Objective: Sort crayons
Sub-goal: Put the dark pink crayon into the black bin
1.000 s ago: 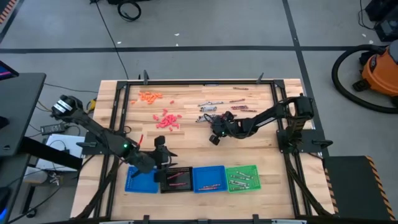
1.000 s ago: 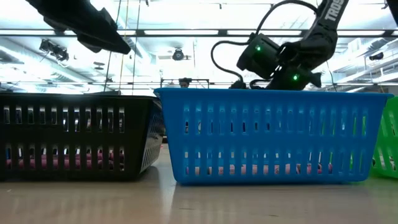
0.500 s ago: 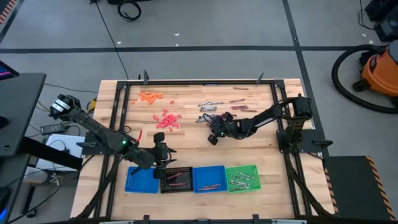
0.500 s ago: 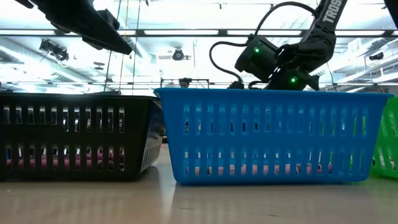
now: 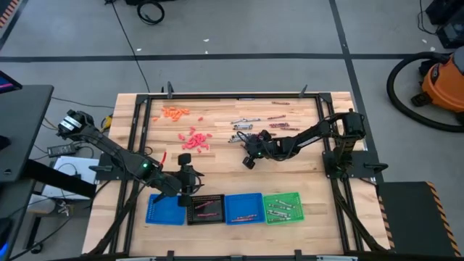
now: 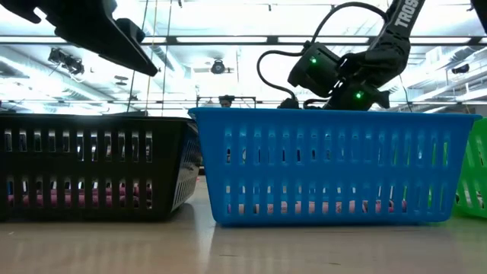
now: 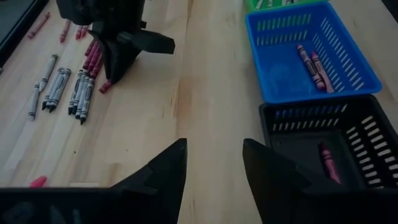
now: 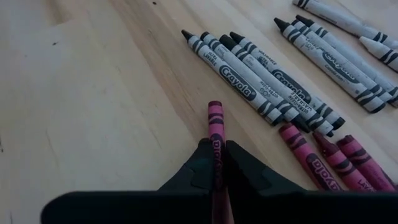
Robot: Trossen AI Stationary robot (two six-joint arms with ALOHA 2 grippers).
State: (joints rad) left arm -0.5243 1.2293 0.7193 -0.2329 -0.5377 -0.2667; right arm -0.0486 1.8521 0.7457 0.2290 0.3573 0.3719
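Right gripper low over the wooden desk: its two dark fingers are pinched on a magenta crayon, which lies lengthwise in the slot between them, its tip projecting forward past the fingertips. Grey crayons lie in a row just beside it on the desk. Left gripper hangs beside the black tray, fingers apart and holding nothing.
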